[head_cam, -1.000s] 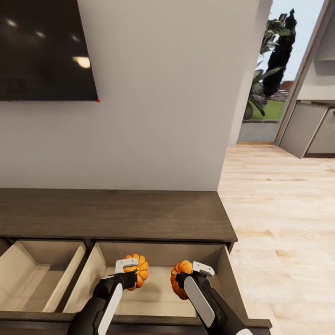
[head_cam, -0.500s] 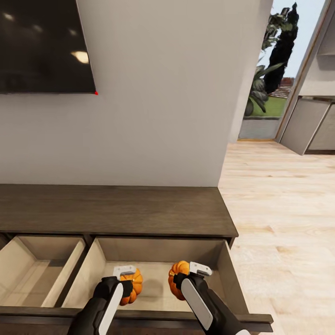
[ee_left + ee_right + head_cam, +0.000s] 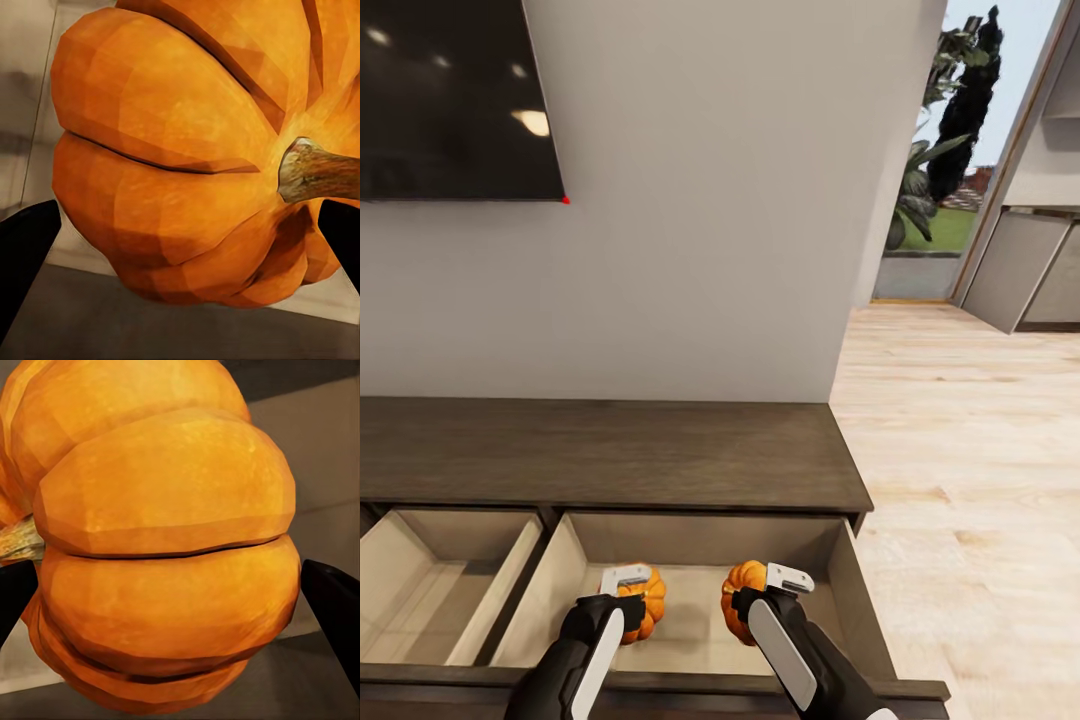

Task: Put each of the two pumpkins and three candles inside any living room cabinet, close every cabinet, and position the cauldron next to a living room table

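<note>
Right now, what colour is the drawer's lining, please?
Pale beige lining, clearest in the head view.

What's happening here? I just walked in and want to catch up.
The robot's left hand and right hand each grip a small ribbed orange pumpkin, holding them over the open pale-lined right drawer of the long dark brown wooden cabinet. Neither is released yet. The neighbouring drawer is open too.

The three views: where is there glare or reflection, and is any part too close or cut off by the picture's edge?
Head view: ceiling lights reflect as soft bright spots on the dark wall screen; the doorway outside is bright; the arms are cut off at the lower edge. Left wrist view: the left pumpkin is so close that its top is cropped. Right wrist view: the right pumpkin likewise, evenly lit, with no glare.
</note>
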You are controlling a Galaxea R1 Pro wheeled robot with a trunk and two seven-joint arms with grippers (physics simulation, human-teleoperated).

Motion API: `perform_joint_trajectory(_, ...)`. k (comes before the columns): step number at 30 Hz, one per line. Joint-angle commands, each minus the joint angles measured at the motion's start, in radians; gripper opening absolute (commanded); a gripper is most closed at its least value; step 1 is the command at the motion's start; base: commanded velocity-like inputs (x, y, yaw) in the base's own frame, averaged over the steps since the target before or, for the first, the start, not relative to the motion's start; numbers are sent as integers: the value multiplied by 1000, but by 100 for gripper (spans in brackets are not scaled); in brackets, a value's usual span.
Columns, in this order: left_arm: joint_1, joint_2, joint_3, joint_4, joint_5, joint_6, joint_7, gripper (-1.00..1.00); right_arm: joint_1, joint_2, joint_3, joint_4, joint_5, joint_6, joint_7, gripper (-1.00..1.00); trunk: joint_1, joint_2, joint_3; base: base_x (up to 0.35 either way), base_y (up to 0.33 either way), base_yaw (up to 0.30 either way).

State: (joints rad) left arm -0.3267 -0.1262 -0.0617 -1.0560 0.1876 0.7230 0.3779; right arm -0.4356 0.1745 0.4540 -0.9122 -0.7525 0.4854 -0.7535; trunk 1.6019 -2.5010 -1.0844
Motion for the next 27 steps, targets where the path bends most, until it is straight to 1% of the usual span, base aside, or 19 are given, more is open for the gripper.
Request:
perform_joint_trajectory(1,0,0,0,0,1,-1,0,-100,0,0,0,0,-1,-1,0,-100,0,0,0,68,0,0)
perform_joint_trajectory(9,0,-1,-3,0,1,-4,-1,-100,0,0,0,2,-1,1,0,-100,0,0,0,12,0,0)
perform_joint_trajectory(22,0,-1,-4,0,1,-6,-1,-100,0,0,0,3,-2,1,0,-100,6,-3,-50,0,0,0)
perform_joint_trajectory(27,0,-2,-4,-1,1,-7,-1,-100,0,0,0,4,-2,1,0,-100,6,-3,-50,0,0,0)
